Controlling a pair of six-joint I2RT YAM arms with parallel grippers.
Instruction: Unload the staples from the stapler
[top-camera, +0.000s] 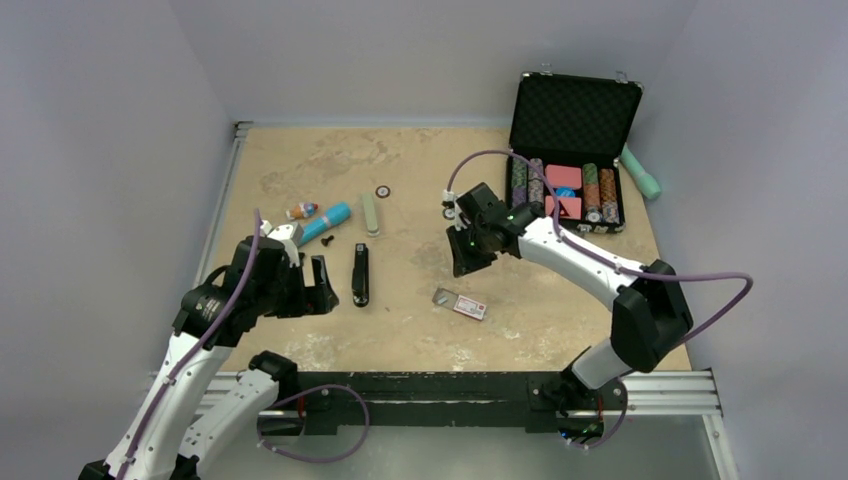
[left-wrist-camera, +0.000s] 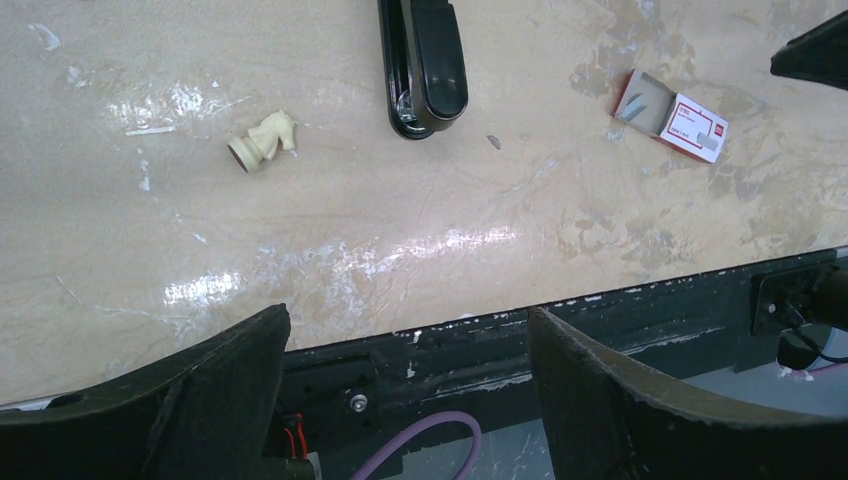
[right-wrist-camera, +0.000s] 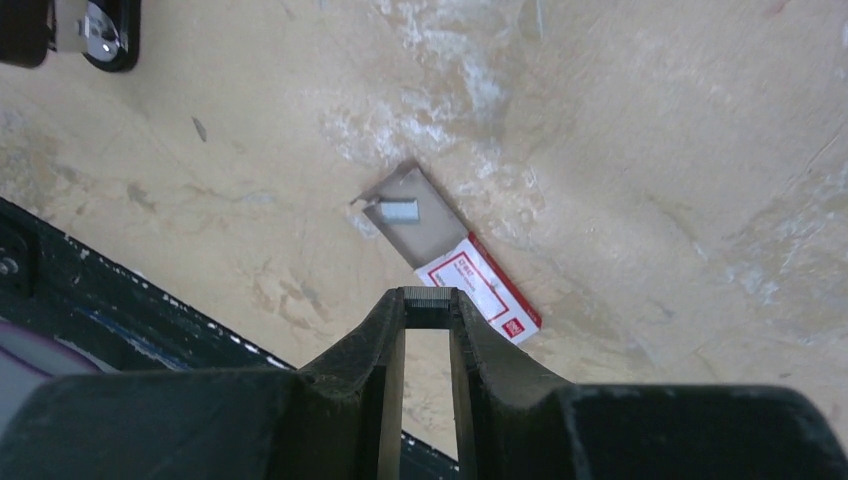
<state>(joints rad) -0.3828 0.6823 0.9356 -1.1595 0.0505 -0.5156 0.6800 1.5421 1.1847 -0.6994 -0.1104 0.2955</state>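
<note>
The black stapler (top-camera: 360, 275) lies on the table left of centre; its end shows in the left wrist view (left-wrist-camera: 423, 65) and at the top left corner of the right wrist view (right-wrist-camera: 95, 30). My right gripper (right-wrist-camera: 430, 298) is shut on a strip of staples (right-wrist-camera: 431, 308) pinched between its fingertips, held above the red and white staple box (right-wrist-camera: 478, 290), whose tray (right-wrist-camera: 405, 212) is slid open with staples inside. The box also shows in the top view (top-camera: 462, 303) and the left wrist view (left-wrist-camera: 672, 116). My left gripper (left-wrist-camera: 410, 330) is open and empty, over the table's near edge left of the stapler.
A cream plastic fitting (left-wrist-camera: 262, 142) lies near the left gripper. A blue tube (top-camera: 327, 222), a green stick (top-camera: 370, 213), a small screw (top-camera: 327, 240) and a ring (top-camera: 382, 191) lie behind the stapler. An open black case of poker chips (top-camera: 570, 150) stands at the back right.
</note>
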